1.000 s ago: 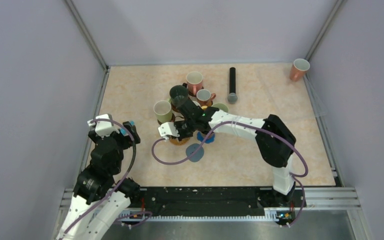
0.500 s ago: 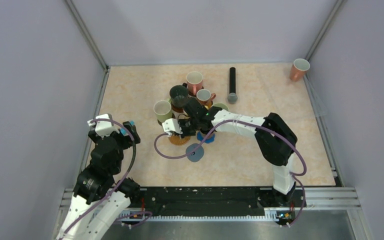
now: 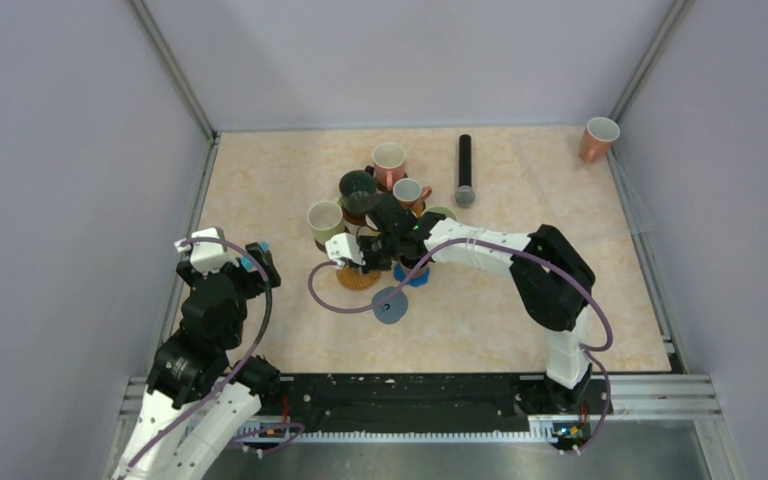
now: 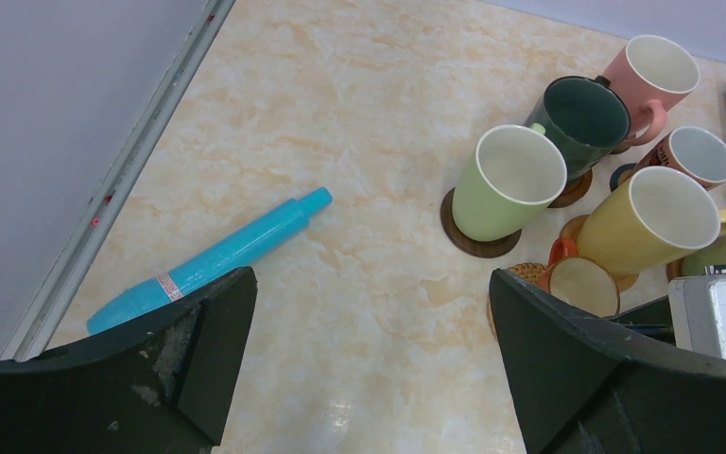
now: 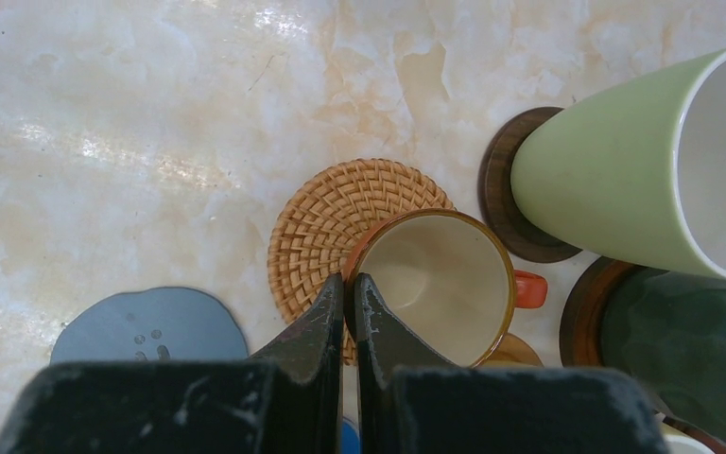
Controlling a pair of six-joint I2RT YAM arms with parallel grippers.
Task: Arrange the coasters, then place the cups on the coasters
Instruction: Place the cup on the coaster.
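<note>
The right hand (image 5: 350, 284) hides part of the grey-blue coaster (image 5: 151, 326); the pale green cup (image 5: 614, 180) is cropped.

A tall pale green cup (image 5: 614, 170) stands upright on a dark brown round mat (image 5: 499, 189). Just beside it, a small orange cup (image 5: 430, 284), cream inside, is over one side of a woven tan round mat (image 5: 331, 222). A dark green cup (image 5: 690, 340) stands on another brown round mat (image 5: 581, 312). A flat grey-blue mat (image 5: 142, 326) lies near the woven one. A pink-orange cup (image 3: 597, 138) is alone in the far right corner.
</note>
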